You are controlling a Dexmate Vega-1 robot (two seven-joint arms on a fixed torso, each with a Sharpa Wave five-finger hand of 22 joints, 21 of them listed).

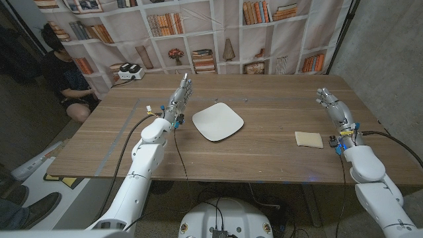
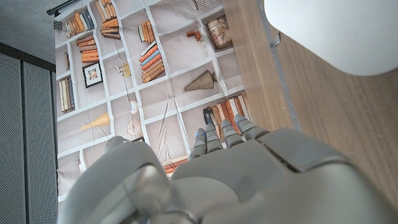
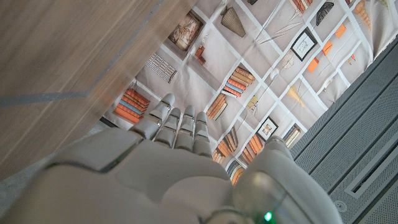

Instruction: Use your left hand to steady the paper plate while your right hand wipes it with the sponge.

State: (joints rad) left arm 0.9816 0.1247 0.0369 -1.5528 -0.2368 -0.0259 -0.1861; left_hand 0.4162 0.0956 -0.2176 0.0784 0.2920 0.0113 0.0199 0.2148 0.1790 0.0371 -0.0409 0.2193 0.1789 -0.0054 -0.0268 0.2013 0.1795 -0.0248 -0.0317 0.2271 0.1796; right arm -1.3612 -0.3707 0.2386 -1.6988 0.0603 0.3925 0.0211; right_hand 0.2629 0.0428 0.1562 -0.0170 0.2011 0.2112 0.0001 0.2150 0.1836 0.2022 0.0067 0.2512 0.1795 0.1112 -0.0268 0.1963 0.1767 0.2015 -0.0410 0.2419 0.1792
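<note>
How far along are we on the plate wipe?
Nothing looks done yet. The left hand stands beside the paper plate without touching it. The right hand holds nothing; the sponge lies untouched on the table. Still left: grasp the sponge, steady the plate, wipe.

Two white, smooth-shelled arms rise from the frame's bottom corners in the head view, each built of rounded, bulbous segments. Lower left, a thin black cable loops along the left arm; lower right, another black cable trails off the right arm's wrist. The left robot hand up in the centre-left is silvery grey metal, slim segmented fingers, small blue fittings at the wrist. The right robot hand matches: grey metal, blue and yellow bits by the wrist. Close up, the knuckle shells are pale glossy grey panels with fine seams, and a tiny green light glows on the right wrist.
</note>
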